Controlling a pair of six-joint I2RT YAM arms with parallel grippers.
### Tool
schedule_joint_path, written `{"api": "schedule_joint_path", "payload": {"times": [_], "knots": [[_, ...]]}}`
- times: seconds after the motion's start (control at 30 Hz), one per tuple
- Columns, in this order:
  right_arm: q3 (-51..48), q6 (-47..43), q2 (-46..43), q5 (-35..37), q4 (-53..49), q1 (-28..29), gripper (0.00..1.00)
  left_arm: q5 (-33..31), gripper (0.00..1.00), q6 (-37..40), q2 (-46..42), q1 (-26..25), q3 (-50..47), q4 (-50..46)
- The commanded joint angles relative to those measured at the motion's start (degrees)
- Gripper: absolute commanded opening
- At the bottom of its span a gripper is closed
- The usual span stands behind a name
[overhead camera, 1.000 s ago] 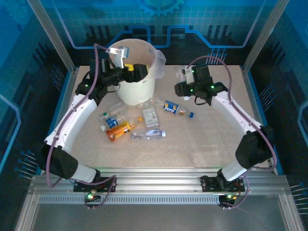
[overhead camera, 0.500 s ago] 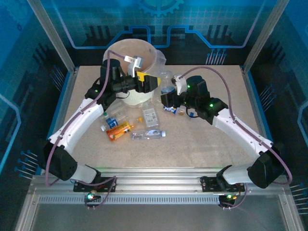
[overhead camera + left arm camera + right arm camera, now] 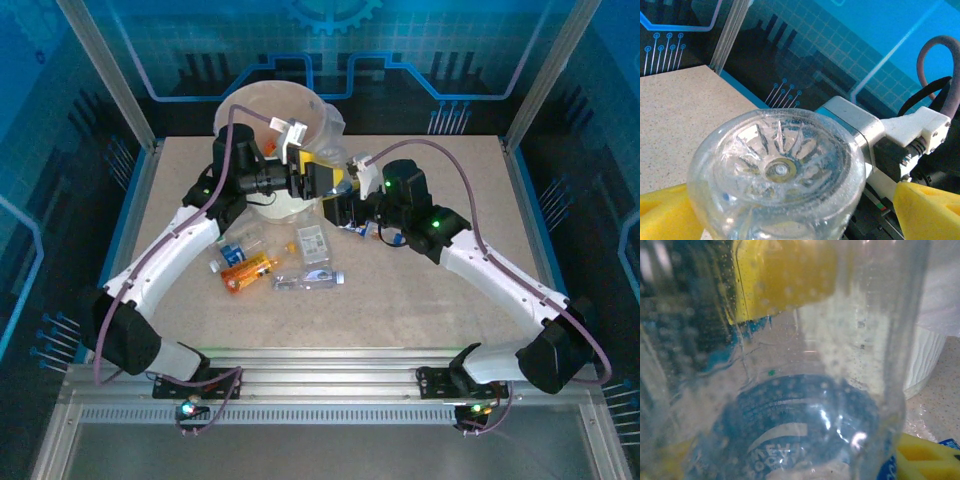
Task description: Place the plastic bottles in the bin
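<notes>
From above, I see the bin [image 3: 285, 125] at the far edge of the table [image 3: 450, 290], left of its middle; the left gripper [image 3: 333, 182] and the right gripper [image 3: 345, 203] meet just beside the bin's right wall; several loose bottles [image 3: 265, 258] lie on the table on the near side of the bin.

On the left wrist camera, the clear bottle [image 3: 777, 170] shows its ribbed base between the yellow fingers [image 3: 930, 210]; these jaws stand wide around it, one finger clear of its side.

On the right wrist camera, the same bottle [image 3: 805, 390], blue-labelled, sits close against the lens; the right jaws are clamped on it; the bin's white wall [image 3: 927, 355] shows just beyond it.
</notes>
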Motion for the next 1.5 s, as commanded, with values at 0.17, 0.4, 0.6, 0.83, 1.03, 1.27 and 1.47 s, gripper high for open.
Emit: {"api": "schedule_joint_path", "payload": {"times": [0.17, 0.4, 0.6, 0.83, 1.03, 1.27, 1.47], "knots": [[-0.85, 2.43, -2.01, -4.17, 5.92, 1.03, 0.45, 5.77, 0.82, -2.78, 1.51, -0.35, -1.23, 4.28], [-0.59, 3.13, -1.07, -7.33, 7.26, 1.08, 0.45, 7.52, 0.78, -5.0, 2.99, -0.3, -0.9, 6.65], [-0.4, 3.05, -0.54, -6.6, 6.41, 1.12, 0.48, 7.2, 0.57, -5.23, 2.94, -0.28, -0.8, 6.87], [-0.15, 2.71, -1.3, -2.46, 2.44, 1.12, 0.98, 4.62, 0.41, -4.92, 1.34, 0.11, -2.41, 8.3], [-1.15, 0.85, -4.7, 2.71, -2.03, 1.12, 1.0, 0.27, 0.38, -3.64, -1.0, 1.7, -3.5, 8.07], [-1.34, 0.5, -10.39, 14.91, -10.63, 0.98, 1.0, -8.21, 0.37, -0.48, -2.45, 4.88, -0.06, 4.29], [0.15, 2.18, -12.85, 26.48, -18.8, -0.05, 1.0, -16.34, 0.37, 4.38, -1.1, 8.13, 4.82, 4.33]]}}
